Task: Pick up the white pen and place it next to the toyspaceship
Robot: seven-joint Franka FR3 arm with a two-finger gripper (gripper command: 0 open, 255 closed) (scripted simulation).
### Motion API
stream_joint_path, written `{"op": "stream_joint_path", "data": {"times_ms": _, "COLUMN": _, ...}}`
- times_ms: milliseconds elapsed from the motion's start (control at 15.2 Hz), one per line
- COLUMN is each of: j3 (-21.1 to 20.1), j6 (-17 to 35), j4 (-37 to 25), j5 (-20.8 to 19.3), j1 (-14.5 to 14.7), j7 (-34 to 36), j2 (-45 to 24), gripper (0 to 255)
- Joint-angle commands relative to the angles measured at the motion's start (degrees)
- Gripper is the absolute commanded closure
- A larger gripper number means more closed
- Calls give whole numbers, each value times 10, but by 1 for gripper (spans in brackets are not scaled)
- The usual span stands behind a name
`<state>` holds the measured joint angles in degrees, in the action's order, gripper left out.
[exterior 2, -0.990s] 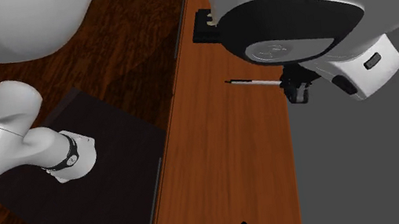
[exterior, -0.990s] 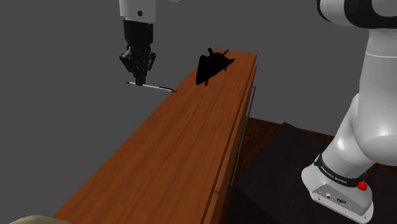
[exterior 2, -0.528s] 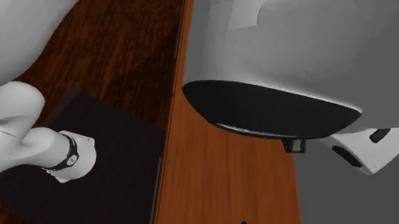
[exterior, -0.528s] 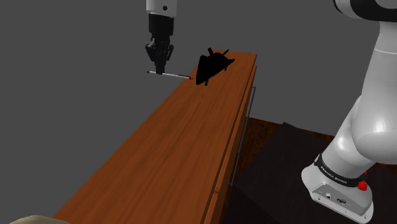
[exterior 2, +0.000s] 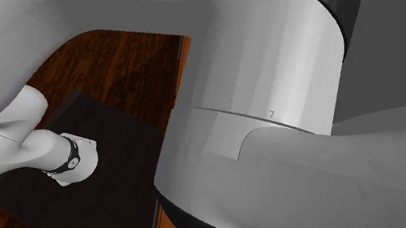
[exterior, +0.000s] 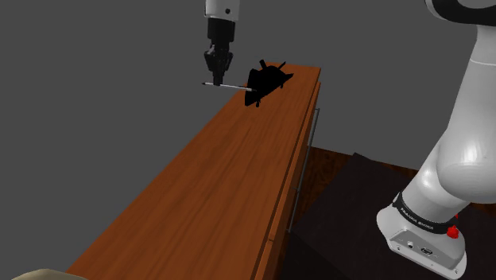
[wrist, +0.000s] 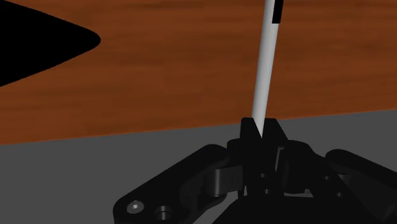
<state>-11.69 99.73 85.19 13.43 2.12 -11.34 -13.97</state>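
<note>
light: dim, even | backdrop (exterior: 79, 95): flat grey | toy spaceship (exterior: 269, 77): unshaded black silhouette | arm (exterior: 465, 151): soft highlights, right side

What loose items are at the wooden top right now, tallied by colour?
White: 1, the pen, clasped in the gripper.
Black: 1, the toy spaceship, sitting on the wooden top.
Beige: 1, an item with a black base, at the near end of the wooden top.
Total: 3.
</note>
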Motion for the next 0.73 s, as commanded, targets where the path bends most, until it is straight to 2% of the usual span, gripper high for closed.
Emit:
{"op": "stream_joint_path", "data": {"times_ms": 0, "j3": 1, "j6": 13, "j4": 13, "j5": 1, "j1": -1, "j7": -5, "j2": -1, "gripper": 255}}
{"op": "stream_joint_path", "data": {"times_ms": 660, "j3": 1, "j6": 86, "j4": 84, "j5": 5, "j1": 0, "j7": -23, "j2": -4, "gripper": 255}}
